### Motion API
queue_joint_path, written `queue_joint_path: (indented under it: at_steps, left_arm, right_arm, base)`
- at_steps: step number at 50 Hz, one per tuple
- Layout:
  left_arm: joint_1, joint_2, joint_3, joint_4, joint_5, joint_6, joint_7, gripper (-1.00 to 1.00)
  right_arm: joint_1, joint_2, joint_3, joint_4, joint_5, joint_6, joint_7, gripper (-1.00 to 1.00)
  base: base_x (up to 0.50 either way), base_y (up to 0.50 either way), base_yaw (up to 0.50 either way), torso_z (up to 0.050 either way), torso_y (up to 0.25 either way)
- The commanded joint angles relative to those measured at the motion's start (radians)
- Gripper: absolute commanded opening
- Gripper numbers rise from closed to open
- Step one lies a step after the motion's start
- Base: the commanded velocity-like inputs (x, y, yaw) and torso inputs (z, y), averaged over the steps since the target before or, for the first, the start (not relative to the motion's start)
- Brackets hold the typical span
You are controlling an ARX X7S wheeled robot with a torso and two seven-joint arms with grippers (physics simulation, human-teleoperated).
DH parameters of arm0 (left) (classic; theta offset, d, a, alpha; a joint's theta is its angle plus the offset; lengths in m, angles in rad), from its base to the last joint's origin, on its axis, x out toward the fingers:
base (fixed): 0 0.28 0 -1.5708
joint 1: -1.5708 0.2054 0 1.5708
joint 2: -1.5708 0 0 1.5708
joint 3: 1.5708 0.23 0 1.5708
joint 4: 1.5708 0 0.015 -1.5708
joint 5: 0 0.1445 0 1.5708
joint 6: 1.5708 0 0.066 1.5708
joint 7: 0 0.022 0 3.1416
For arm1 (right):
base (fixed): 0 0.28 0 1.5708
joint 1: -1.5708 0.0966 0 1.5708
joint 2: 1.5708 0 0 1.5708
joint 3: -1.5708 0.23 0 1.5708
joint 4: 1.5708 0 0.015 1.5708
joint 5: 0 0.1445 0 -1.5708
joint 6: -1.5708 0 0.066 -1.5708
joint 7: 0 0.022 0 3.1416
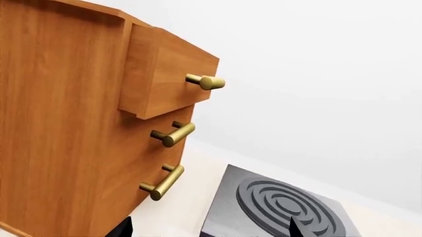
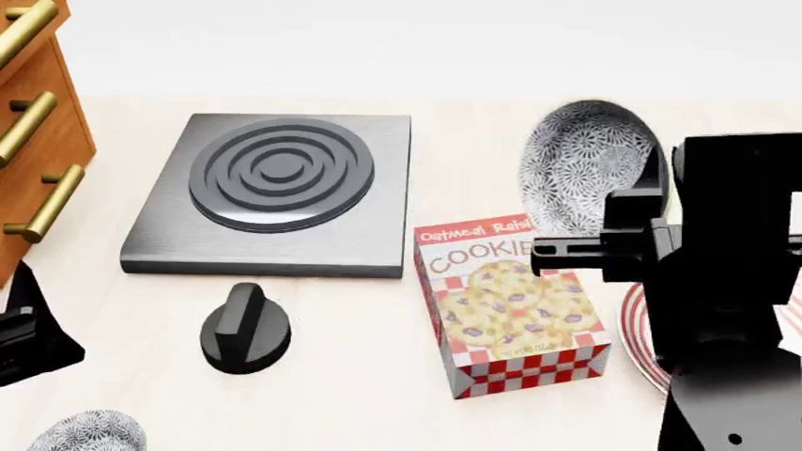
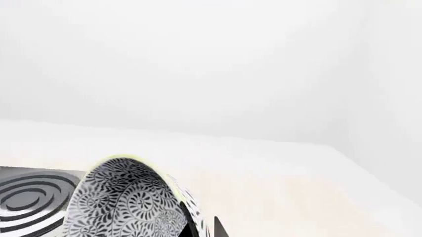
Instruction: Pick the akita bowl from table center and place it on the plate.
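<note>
The akita bowl [image 2: 587,167], covered in a fine grey-and-white pattern, hangs tilted on its side above the table, behind the cookie box. My right gripper [image 2: 656,186] is shut on its rim. In the right wrist view the bowl [image 3: 125,205] fills the lower left, with the rim pinched in the right gripper [image 3: 203,230]. The plate [image 2: 640,349], white with red rings, shows only as a sliver below, mostly hidden by my right arm. A second identical bowl [image 2: 85,434] sits at the near left edge. My left gripper [image 1: 207,232] stands open and empty, low beside the cabinet.
A wooden drawer cabinet [image 2: 36,141] with brass handles [image 1: 173,134] stands at the left. A dark burner slab [image 2: 278,193] with raised rings lies centre-left, with a black knob [image 2: 246,329] in front of it. The cookie box [image 2: 512,303] stands between the burner slab and the plate.
</note>
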Motion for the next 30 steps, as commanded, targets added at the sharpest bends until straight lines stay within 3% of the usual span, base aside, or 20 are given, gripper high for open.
queue_joint_path:
  at_steps: [1,9,30]
  left_arm:
    - [0.019,-0.004,-0.002,0.014,-0.007,0.007,-0.005,1.00]
    - [0.023,-0.008,-0.011,0.017,-0.017,0.009,-0.010,1.00]
    - [0.015,-0.018,-0.013,0.022,-0.030,0.005,-0.023,1.00]
  right_arm:
    - [0.013,-0.026,0.175,0.100,0.079,0.052,-0.013,-1.00]
    - [-0.016,-0.090,0.338,0.212,0.171,0.038,-0.040,-1.00]
    - [-0.030,-0.064,0.307,0.232,0.126,0.012,-0.020,-1.00]
  base:
    - [0.00,0.00,0.00,0.000,0.000]
    - [0.00,0.00,0.00,0.000,0.002]
    - [0.00,0.00,0.00,0.000,0.000]
